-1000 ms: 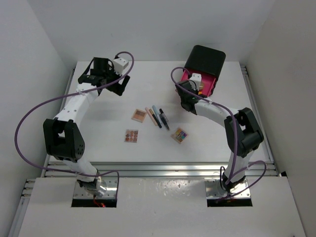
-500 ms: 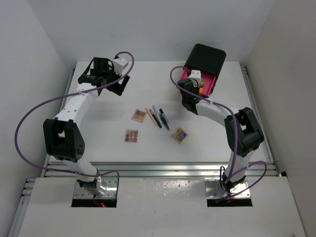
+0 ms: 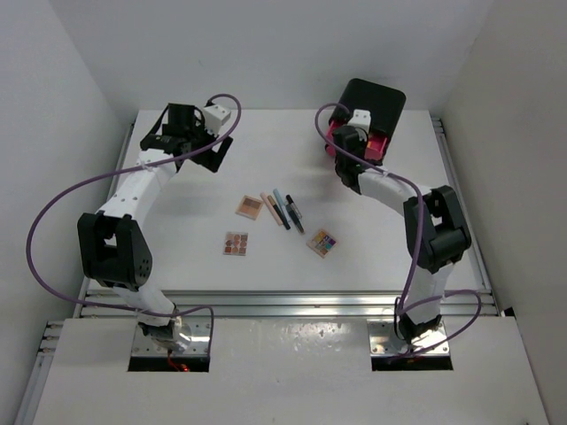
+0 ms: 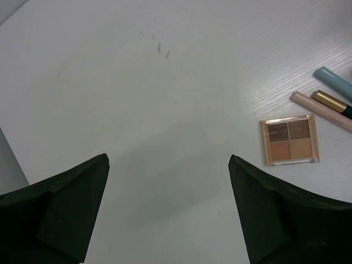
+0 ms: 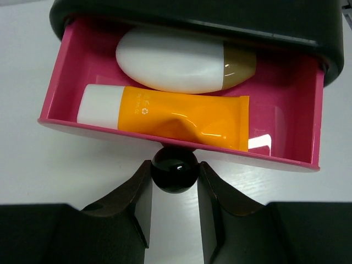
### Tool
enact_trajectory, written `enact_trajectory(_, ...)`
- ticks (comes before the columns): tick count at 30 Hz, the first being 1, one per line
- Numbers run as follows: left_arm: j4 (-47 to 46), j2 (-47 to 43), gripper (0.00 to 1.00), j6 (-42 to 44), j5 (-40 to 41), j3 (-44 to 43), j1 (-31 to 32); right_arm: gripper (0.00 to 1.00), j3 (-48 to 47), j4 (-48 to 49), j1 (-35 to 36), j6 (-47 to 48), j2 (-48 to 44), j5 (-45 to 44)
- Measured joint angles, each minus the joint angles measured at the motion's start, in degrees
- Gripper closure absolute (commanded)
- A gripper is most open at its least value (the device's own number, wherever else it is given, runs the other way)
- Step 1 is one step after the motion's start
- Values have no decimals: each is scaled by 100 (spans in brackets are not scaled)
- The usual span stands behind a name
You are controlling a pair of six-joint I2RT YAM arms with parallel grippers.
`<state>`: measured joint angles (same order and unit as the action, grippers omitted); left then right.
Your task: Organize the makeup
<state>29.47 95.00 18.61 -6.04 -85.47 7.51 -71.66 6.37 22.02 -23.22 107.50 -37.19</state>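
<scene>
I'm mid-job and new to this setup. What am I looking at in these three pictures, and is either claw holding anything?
You are driving two robot arms bolted to the near edge of a white table. The overhead picture looks down from above and behind them. The other two pictures come from a camera on each wrist, so each shows its own claw. The left claw is open and empty above the table. The right claw is closed on the black knob of a pink drawer, which is pulled out of the black box. In the drawer lie a white bottle and an orange tube. Out on the table are three eyeshadow palettes and a few pencils.
</scene>
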Motion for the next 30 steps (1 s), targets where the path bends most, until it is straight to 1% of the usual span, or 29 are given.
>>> enact_trajectory(12, 4, 0, 4, 81, 17, 201, 0, 100, -925, 415, -459, 236, 774, 188)
enact_trajectory(14, 7, 0, 4, 83, 22, 223, 0, 97, -960, 424, -503, 251, 800, 232)
enact_trajectory(15, 7, 0, 4, 83, 28, 232, 0, 97, -960, 424, -511, 249, 800, 251)
enact_trajectory(16, 7, 0, 4, 83, 31, 236, 0, 91, -960, 424, -516, 249, 800, 260)
enact_trajectory(18, 9, 0, 4, 83, 33, 240, 0, 85, -960, 422, -535, 247, 800, 278)
enact_trajectory(21, 7, 0, 4, 83, 33, 240, 0, 72, -960, 424, -544, 247, 800, 302)
enact_trajectory(22, 7, 0, 4, 83, 35, 240, 0, 72, -960, 424, -549, 245, 800, 313)
enact_trajectory(23, 4, 0, 4, 83, 33, 240, 0, 70, -960, 422, -557, 245, 800, 323)
enact_trajectory(24, 4, 0, 4, 83, 35, 240, 0, 66, -960, 424, -566, 240, 802, 341)
enact_trajectory(25, 7, 0, 4, 83, 35, 240, 0, 55, -960, 415, -577, 216, 800, 380)
enact_trajectory(27, 11, 0, 4, 83, 33, 240, 0, 49, -955, 378, -610, 114, 800, 490)
enact_trajectory(28, 11, 0, 4, 83, 35, 240, 0, 43, -918, 341, -625, 22, 800, 570)
enact_trajectory(30, 24, 0, 4, 83, 35, 240, 0, 39, -774, 212, -643, -184, 776, 682)
